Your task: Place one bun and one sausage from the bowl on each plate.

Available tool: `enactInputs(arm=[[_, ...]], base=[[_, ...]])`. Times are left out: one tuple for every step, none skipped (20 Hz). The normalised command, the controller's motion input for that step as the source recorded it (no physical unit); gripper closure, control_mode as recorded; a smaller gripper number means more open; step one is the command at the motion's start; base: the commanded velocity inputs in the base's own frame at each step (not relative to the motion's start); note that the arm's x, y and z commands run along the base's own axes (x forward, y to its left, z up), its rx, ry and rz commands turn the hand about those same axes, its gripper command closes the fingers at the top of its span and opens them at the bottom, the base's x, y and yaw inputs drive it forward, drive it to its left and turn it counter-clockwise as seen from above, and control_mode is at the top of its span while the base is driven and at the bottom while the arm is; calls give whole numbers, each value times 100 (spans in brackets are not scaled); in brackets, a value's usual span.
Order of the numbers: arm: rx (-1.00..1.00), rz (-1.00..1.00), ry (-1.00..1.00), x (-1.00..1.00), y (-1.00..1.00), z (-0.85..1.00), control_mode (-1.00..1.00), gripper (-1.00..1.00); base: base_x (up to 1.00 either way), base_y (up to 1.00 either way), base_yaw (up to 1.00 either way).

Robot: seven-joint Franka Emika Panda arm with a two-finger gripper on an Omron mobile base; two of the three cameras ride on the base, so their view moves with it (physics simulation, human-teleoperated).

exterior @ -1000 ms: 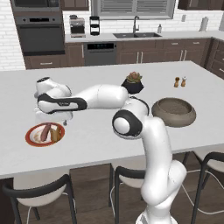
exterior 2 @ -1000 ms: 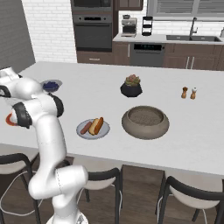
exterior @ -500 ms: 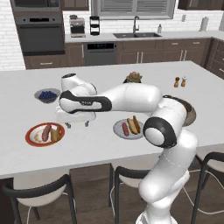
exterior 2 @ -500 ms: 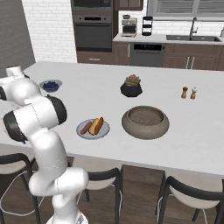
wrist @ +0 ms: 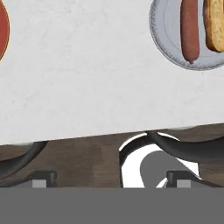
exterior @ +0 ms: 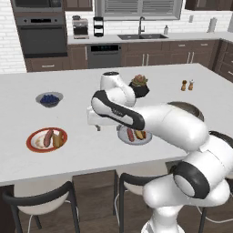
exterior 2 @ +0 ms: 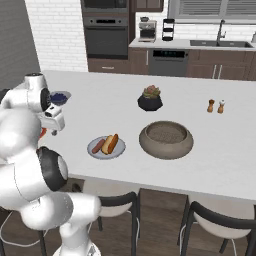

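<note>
A home kitchen: a long white stone-look island counter (exterior: 91,150) with black-framed stools (exterior: 38,205) tucked under it, dark brown wooden cabinets (exterior: 150,57) along a white brick wall (exterior 2: 57,32), a built-in black wall oven (exterior: 38,41), a steel sink with a curved tap (exterior: 142,32) and a black coffee maker (exterior: 81,28).

base views flank; hand view down
</note>
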Motion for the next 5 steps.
enactInputs(arm=[[0, 9, 0, -59, -74, 33, -100, -100], [-1, 1, 0, -39, -45, 39, -100, -100], [-2, 0, 0, -41, -53, 44, -100, -100], [-1, 1, 0, -60, -56, 44, -100, -100], [-1, 3, 0, -67, -60, 53, -100, -100]], base=[[0, 0, 0], [0, 0, 0], [0, 0, 0], [0, 0, 0], [0, 0, 0]])
